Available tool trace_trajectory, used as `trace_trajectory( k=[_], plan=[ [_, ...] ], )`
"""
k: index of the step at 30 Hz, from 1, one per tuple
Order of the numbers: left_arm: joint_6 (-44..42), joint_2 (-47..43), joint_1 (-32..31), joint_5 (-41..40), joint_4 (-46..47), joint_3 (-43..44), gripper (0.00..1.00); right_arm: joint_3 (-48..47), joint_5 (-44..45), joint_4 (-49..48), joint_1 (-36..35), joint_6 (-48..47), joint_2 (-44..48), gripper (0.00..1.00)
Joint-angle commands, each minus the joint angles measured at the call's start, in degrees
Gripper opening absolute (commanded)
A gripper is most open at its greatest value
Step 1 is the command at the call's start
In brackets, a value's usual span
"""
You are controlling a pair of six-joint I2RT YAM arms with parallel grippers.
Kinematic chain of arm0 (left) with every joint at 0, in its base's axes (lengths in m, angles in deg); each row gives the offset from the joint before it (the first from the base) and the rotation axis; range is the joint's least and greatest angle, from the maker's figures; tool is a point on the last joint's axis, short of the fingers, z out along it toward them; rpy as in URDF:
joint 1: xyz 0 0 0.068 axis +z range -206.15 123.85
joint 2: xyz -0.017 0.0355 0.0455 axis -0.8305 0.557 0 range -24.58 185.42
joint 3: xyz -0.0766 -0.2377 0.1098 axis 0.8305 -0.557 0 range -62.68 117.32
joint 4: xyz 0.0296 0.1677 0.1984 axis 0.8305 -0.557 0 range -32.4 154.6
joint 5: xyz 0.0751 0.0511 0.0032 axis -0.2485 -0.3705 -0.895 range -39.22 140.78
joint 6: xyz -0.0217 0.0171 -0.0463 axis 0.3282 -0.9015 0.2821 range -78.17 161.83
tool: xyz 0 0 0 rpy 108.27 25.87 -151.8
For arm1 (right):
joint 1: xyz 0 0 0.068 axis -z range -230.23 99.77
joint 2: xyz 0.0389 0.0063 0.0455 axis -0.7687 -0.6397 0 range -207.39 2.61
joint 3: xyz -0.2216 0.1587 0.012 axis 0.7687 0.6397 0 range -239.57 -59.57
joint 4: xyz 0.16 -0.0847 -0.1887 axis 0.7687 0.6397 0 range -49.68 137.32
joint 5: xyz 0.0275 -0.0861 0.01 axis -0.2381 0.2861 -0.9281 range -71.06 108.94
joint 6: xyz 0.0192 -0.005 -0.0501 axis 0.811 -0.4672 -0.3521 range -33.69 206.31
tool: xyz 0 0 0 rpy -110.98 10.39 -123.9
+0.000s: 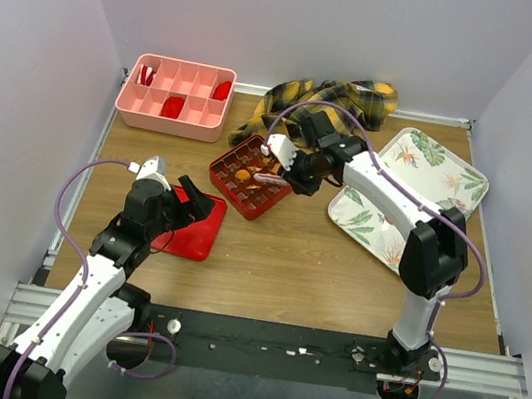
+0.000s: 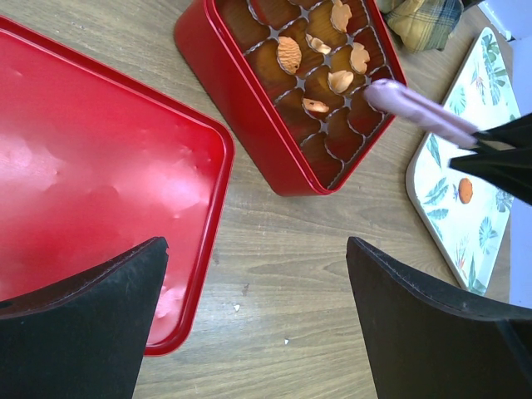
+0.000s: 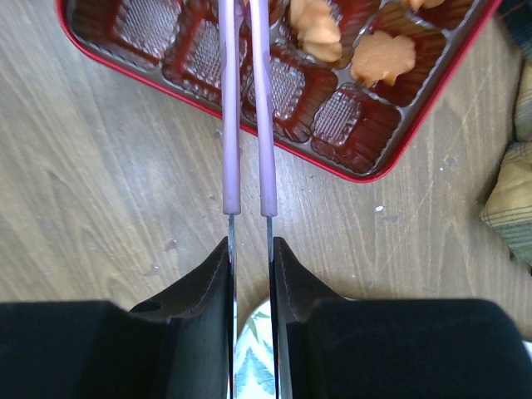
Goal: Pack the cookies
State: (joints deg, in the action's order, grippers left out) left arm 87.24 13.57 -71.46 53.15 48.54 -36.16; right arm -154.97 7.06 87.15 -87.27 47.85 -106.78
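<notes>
The right gripper squeezes purple tongs over the red box, where most cookies sit in its middle cells. One cookie lies on the tray. The left gripper gapes empty. The tong tips could flick packed cookies out.

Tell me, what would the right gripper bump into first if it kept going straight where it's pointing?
The right gripper, shut on the purple tongs, points at the red gridded box. Going straight on, the tong tips would probably touch the box's pockets first, close to the orange cookies. Depth is unclear.
</notes>
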Motion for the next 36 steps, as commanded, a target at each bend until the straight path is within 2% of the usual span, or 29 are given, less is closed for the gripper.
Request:
trace_trajectory(
  k=[1,7,11,17,23,29,36],
  plan=[
    [-0.7,-1.1,0.5,-0.8,-0.4,-0.1,0.99,1.3,-4.2,1.6,3.2,4.2,6.1,0.19],
    [-0.2,-1.1,0.5,-0.4,0.7,-0.8,0.99,9.2,-6.8,2.7,13.5,6.6,13.1,0.20],
    [-0.1,0.0,0.6,0.2,2.1,-1.1,0.99,15.8,-7.4,3.0,23.6,6.6,18.1,0.20],
    [-0.2,2.4,0.7,1.4,4.6,-1.4,0.99,27.0,-6.6,2.7,36.7,5.2,24.8,0.21],
    [-0.4,4.3,0.7,2.4,6.5,-1.4,0.99,33.2,-4.7,3.0,48.3,1.8,28.7,0.22],
    [-0.4,5.6,0.7,3.2,8.0,-1.7,0.99,36.9,-3.1,2.4,53.6,-0.7,28.6,0.26],
    [-0.2,4.8,0.8,3.3,7.8,-2.2,0.99,36.9,-3.7,1.5,53.7,-0.7,26.1,0.37]
  ],
)
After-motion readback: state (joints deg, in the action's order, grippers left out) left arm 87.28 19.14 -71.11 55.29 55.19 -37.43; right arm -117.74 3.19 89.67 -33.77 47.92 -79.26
